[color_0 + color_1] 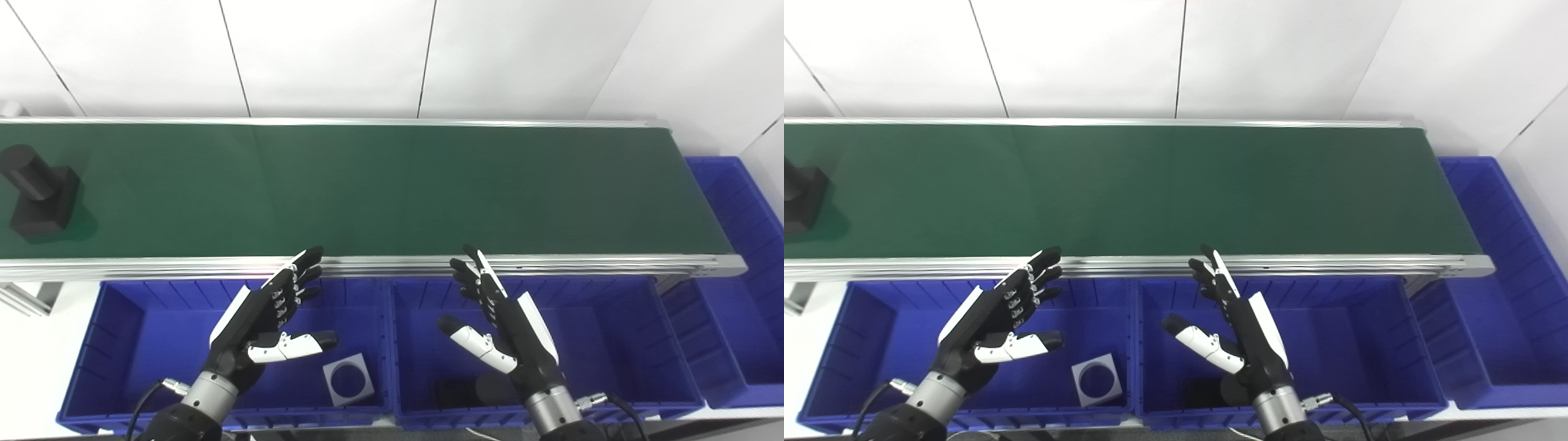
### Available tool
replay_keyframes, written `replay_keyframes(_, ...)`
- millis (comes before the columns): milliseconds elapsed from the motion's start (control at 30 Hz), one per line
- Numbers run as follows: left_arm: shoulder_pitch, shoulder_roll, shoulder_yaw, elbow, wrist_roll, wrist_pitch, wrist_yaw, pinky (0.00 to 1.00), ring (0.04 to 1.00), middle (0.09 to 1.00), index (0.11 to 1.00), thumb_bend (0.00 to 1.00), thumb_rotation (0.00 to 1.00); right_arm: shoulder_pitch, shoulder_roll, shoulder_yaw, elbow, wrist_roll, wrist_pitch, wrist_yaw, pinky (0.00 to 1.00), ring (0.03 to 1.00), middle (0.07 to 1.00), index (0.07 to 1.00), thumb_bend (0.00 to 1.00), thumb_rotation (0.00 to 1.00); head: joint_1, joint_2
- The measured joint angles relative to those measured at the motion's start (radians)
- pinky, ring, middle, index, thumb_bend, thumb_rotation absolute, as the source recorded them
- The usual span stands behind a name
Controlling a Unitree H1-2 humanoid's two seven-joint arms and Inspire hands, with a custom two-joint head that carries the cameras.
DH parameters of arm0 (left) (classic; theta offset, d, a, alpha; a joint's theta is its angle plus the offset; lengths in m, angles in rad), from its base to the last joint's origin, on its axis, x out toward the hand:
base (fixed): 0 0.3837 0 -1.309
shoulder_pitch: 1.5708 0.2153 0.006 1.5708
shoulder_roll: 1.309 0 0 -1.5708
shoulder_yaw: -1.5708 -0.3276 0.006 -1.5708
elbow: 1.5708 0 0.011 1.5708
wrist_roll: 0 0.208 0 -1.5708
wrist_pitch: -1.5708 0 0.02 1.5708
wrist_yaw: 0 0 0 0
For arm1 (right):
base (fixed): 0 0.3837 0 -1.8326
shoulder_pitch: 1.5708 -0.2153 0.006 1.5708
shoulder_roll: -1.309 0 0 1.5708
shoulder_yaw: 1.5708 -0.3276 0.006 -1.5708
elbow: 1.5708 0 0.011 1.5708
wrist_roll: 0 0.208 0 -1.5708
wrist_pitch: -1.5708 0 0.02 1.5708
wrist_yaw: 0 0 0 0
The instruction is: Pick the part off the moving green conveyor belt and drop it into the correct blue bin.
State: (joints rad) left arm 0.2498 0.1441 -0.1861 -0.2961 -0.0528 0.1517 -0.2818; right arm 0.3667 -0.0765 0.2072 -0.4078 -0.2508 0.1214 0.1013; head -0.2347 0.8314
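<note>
Green conveyor belt (380,184) spanned the frame, blue bins (153,343) lined its near edge, black part (38,191) sat at the belt's far-left end, left hand (263,324) and right hand (502,324) hovered spread and empty, no readable writing.

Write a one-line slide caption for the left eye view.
Both open hands, left hand and right hand, hover above blue bins while a black part sits far left on the green conveyor belt.
</note>
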Motion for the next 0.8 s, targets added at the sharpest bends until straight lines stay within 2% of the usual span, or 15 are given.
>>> replay_keyframes(33,0.0,0.002,0.0,0.0,0.004,0.0,0.0,0.87,0.934,0.957,0.917,0.79,0.51,0.0,0.0,0.0,0.0,0.0,0.0,0.0,0.88,0.908,0.911,0.999,0.75,0.71,0.0,0.002)
replay_keyframes(100,0.0,0.008,-0.001,0.0,0.023,-0.003,0.0,0.86,0.932,0.956,0.917,0.78,0.54,0.0,0.0,0.0,0.0,-0.001,0.0,0.0,0.88,0.909,0.913,0.999,0.75,0.71,-0.002,0.002)
replay_keyframes(200,0.0,0.015,-0.001,0.0,0.041,-0.011,0.0,0.86,0.926,0.951,0.916,0.76,0.65,0.0,0.0,0.0,0.0,-0.001,0.0,0.0,0.88,0.913,0.914,0.999,0.75,0.71,0.0,0.002)
replay_keyframes(333,0.0,0.008,0.004,0.001,0.018,-0.017,0.0,0.89,0.931,0.95,0.909,0.7,0.75,0.0,0.0,0.001,0.0,-0.002,0.0,0.003,0.88,0.913,0.915,0.998,0.74,0.71,-0.002,0.002)
replay_keyframes(467,0.0,-0.001,0.007,0.003,-0.003,-0.017,0.0,0.89,0.923,0.94,0.901,0.72,0.83,0.0,0.0,0.002,0.0,-0.005,0.0,0.004,0.88,0.909,0.913,0.998,0.75,0.71,-0.002,0.003)
replay_keyframes(667,0.0,-0.019,0.012,0.011,-0.006,-0.03,0.0,0.89,0.917,0.933,0.892,0.79,0.87,-0.001,-0.001,0.002,0.0,-0.004,0.0,0.01,0.88,0.912,0.916,0.999,0.74,0.71,0.0,0.003)
replay_keyframes(800,0.001,-0.021,0.017,0.018,-0.015,-0.035,0.0,0.89,0.917,0.932,0.889,0.79,0.87,-0.001,-0.001,0.001,0.0,-0.004,0.001,0.011,0.88,0.917,0.916,0.998,0.75,0.72,-0.002,0.003)
